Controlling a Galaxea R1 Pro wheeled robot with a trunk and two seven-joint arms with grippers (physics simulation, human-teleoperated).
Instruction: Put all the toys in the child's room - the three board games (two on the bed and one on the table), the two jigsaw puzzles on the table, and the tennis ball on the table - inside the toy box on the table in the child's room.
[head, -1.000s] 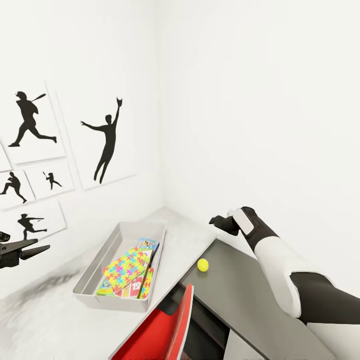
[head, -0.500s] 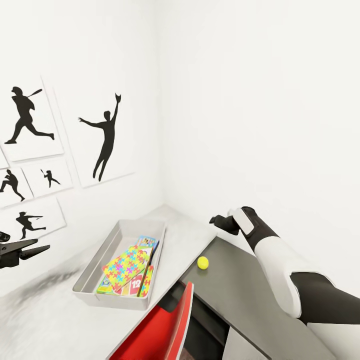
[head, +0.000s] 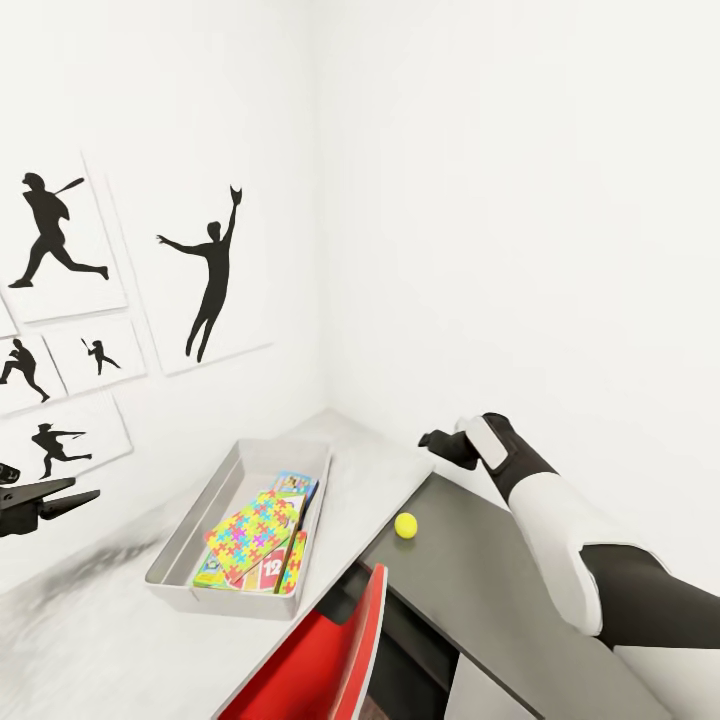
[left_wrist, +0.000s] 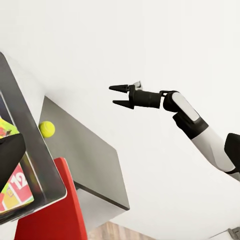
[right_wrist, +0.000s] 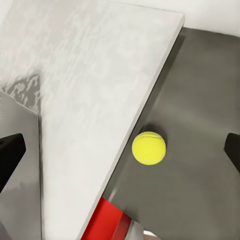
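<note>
The light grey toy box (head: 212, 483) sits on the pale table top (head: 375, 480). In it a jigsaw puzzle (head: 250, 525) lies on top of board games: a small blue one (head: 295, 487) and one showing a red "12" (head: 270, 573). The tennis ball (head: 405, 525) rests on the lower dark grey section, against the pale top's edge. My right gripper (head: 430, 440) hovers open above and just beyond the ball; its wrist view looks down on the ball (right_wrist: 149, 148) between wide-spread fingers (right_wrist: 10, 155). My left gripper (head: 85, 497) is open at the far left, away from the toy box.
A red chair (head: 345, 645) is tucked under the table just in front of the ball and the tray. White walls meet in a corner behind the table, with baseball-player posters (head: 210, 285) on the left wall. The dark desk section (head: 490, 590) runs under my right arm.
The head view shifted slightly a second ago. Both arms, the ball and the toy box keep their places.
</note>
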